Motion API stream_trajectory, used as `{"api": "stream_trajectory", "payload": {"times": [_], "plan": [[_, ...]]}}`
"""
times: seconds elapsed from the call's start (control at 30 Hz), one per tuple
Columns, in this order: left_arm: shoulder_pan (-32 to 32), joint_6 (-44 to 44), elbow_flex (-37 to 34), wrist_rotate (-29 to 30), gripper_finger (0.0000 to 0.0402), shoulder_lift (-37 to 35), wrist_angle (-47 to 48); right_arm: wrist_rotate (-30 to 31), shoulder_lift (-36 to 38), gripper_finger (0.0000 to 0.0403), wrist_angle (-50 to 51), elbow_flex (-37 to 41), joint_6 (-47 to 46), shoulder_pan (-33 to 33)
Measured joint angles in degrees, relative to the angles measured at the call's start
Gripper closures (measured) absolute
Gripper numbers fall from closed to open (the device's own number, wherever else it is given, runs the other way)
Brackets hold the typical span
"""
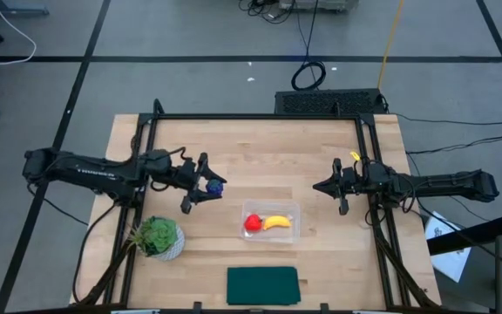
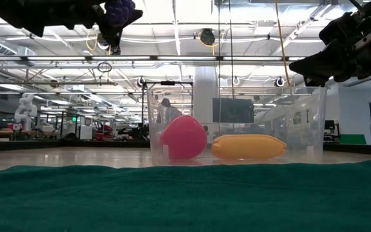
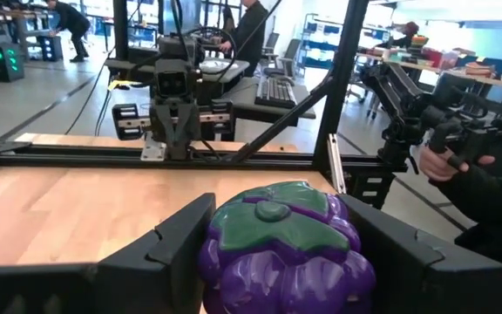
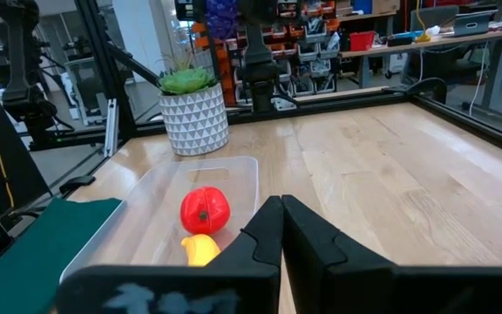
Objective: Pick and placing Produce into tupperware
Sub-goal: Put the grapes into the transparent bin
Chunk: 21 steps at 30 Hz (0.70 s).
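Observation:
My left gripper (image 1: 209,185) is part open around the purple grape bunch (image 3: 286,247), held above the table left of the clear tupperware (image 1: 271,221). In the low view the grape bunch (image 2: 118,14) hangs high over the table. The red fruit (image 1: 253,223) and the yellow banana (image 1: 276,223) lie on the floor of the tupperware. My right gripper (image 1: 318,186) is shut and empty, hovering to the right of the tupperware and farther back; its closed fingers (image 4: 279,227) show in the right wrist view. My left gripper pinches the grape bunch between its two fingers, one finger (image 3: 177,240) on each flank of the purple body (image 3: 234,262). The green leaf top (image 3: 273,222) faces the wrist camera. The fingers reach level from the table's left. The bunch is lifted clear of the table.
A leafy green plant in a white patterned pot (image 1: 158,236) stands near the left front of the table. A dark green flat mat (image 1: 262,285) lies at the near edge. Black frame rails (image 1: 260,116) border the wooden table.

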State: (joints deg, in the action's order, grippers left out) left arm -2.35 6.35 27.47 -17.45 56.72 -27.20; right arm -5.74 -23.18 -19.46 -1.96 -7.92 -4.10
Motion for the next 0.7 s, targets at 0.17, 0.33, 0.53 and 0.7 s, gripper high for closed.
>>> {"api": "stream_trajectory", "payload": {"times": [0.17, 0.33, 0.53, 0.7], "plan": [[0.72, 0.2, 2.92, 0.04, 0.0174, 3.62, 0.09, 0.0, 0.02, 0.0403, 0.0, 0.01, 0.02, 0.0], [2.17, -0.04, 6.9, -0.14, 0.0174, 7.54, 0.09, 0.0, 0.01, 0.0403, 0.0, 0.01, 0.02, 0.0], [3.99, -0.15, 11.04, -0.39, 0.0174, 12.5, 0.87, 0.0, 0.01, 0.0403, 0.0, 0.02, 0.02, 0.0], [4.87, -0.44, 13.3, -0.42, 0.0174, 15.75, 2.03, 0.0, 0.0, 0.0403, 0.02, 0.02, 0.02, 0.0]]}}
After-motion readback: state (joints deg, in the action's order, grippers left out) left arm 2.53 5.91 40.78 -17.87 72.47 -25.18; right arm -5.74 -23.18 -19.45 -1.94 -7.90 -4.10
